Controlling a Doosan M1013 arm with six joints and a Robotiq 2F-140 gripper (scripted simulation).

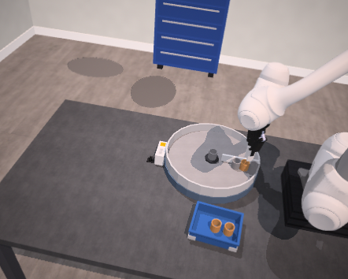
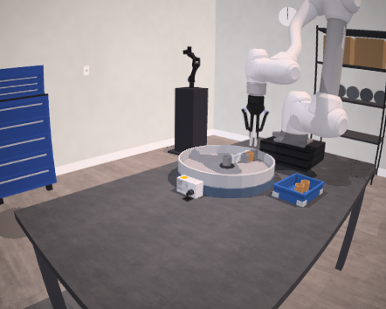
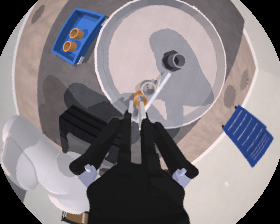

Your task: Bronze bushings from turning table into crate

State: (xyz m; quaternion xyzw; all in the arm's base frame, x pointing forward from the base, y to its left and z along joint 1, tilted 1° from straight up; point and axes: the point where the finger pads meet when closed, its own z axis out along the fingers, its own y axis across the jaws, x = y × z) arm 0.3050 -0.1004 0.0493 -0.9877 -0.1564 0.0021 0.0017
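Note:
The round turning table (image 1: 193, 185) (image 2: 227, 173) (image 3: 104, 50) has a grey hub (image 1: 212, 154) (image 2: 226, 161) at its middle. One bronze bushing (image 1: 244, 165) (image 2: 251, 155) (image 3: 136, 103) stands upright near its right rim, touching a steel bushing (image 1: 235, 163) (image 2: 244, 157) beside it. My gripper (image 1: 251, 155) (image 2: 253, 140) (image 3: 135, 106) hangs a little above the bronze bushing, its fingers open and empty. The blue crate (image 1: 197, 232) (image 2: 288, 194) (image 3: 84, 19) in front of the table holds two bronze bushings (image 1: 215, 225) (image 1: 228, 228) (image 2: 299, 188) (image 3: 76, 32).
A white bar (image 1: 228, 158) runs from the hub towards the bushings. A white control box (image 1: 161, 153) (image 2: 189, 186) sits at the table's left side. The black robot base (image 1: 295, 197) (image 2: 292, 153) is at the right. A blue drawer cabinet (image 1: 190, 31) stands behind.

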